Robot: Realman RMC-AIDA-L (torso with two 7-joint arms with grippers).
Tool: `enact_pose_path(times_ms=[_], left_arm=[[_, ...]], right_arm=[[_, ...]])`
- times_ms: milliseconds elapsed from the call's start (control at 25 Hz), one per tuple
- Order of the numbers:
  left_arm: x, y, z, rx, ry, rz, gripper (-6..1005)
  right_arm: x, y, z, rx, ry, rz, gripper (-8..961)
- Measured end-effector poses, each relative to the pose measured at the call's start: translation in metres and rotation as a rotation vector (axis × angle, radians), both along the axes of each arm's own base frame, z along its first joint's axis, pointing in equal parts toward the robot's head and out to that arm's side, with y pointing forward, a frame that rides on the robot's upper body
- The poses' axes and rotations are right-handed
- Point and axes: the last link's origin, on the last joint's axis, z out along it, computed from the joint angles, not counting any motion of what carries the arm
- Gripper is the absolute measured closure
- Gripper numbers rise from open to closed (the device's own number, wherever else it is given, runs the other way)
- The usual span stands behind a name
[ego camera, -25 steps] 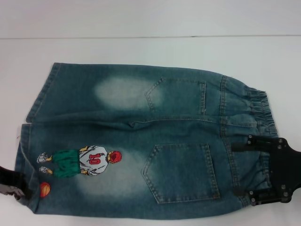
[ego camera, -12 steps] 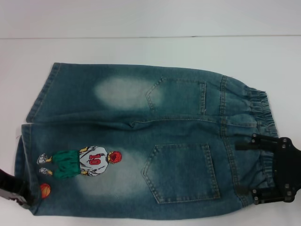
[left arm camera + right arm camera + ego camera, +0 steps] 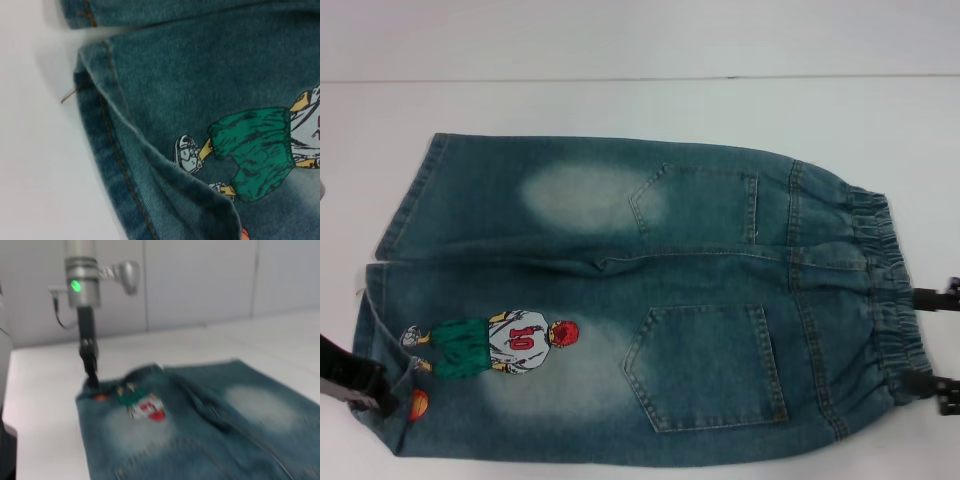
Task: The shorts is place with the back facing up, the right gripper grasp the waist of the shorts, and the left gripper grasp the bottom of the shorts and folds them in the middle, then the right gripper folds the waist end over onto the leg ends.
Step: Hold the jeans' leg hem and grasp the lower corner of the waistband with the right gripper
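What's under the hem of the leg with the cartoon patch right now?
The hem is lifted and curled over at the left gripper, showing its inner denim face. Beside it is bare white table. Anything beneath the raised fold is hidden.

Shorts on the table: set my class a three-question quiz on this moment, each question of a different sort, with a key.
1. True or false: the shorts lie folded in half.
2. Which tool is at the waist of the shorts? A) left tool B) right tool
3. Fill in: the cartoon patch bears the number ___.

Key: 1 false, they lie spread flat, pockets up. 2 B, the right tool sits at the waist; the left tool is at the bottom of the shorts. 3 10.
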Motion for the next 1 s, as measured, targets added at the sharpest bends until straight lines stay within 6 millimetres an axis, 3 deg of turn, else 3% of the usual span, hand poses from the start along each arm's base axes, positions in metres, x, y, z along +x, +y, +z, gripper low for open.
enact_pose_path(times_ms=[360, 760, 1000], left_arm=[[0.009, 0.007, -0.001, -0.006, 0.004, -0.034, 933], [0.015, 0.010, 0.001, -0.008, 0.006, -0.054, 933], [0.015, 0.010, 0.001, -0.009, 0.006, -0.054, 933]], right_arm=[[0.003, -0.005, 0.046, -0.073, -0.192, -0.198, 31], [-0.001, 0.014, 0.046, -0.182, -0.266, -0.338, 31], [-0.005, 0.031, 0.032, -0.260, -0.316, -0.394, 31]])
